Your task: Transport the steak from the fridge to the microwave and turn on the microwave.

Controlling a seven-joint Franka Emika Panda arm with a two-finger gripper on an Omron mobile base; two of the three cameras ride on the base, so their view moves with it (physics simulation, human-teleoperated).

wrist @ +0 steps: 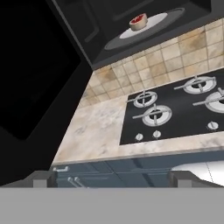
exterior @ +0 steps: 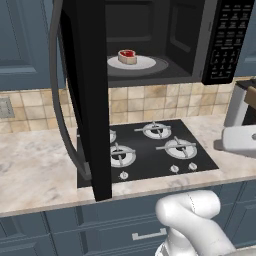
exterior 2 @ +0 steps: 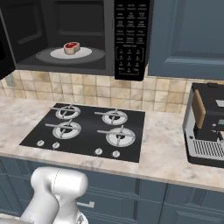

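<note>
**Steak on the microwave plate, door wide open**

The end effector [wrist: 112,181] shows as two small grey tips at the bottom of the hand view, set wide apart with nothing between them; it is open and empty, held low in front of the blue-grey cabinets.

The steak [exterior: 127,56] lies on a white plate [exterior: 145,63] on the turntable inside the microwave [exterior 2: 78,35], which hangs above the stovetop [exterior 2: 87,129]. The microwave door [exterior: 85,95] stands swung fully open; in the left base view it cuts down across the picture and hides the left part of the stovetop and some of the tiled wall behind. In the hand view the same door is a large dark mass on the left, its detail too dark to make out. The microwave's top is cut off in both base views. The keypad [exterior 2: 130,39] sits to the right of the cavity, its labels too small to read.

On the marble surface [exterior 2: 164,153] right of the stovetop stands a coffee machine [exterior 2: 205,127], cut off at the picture edge
</note>
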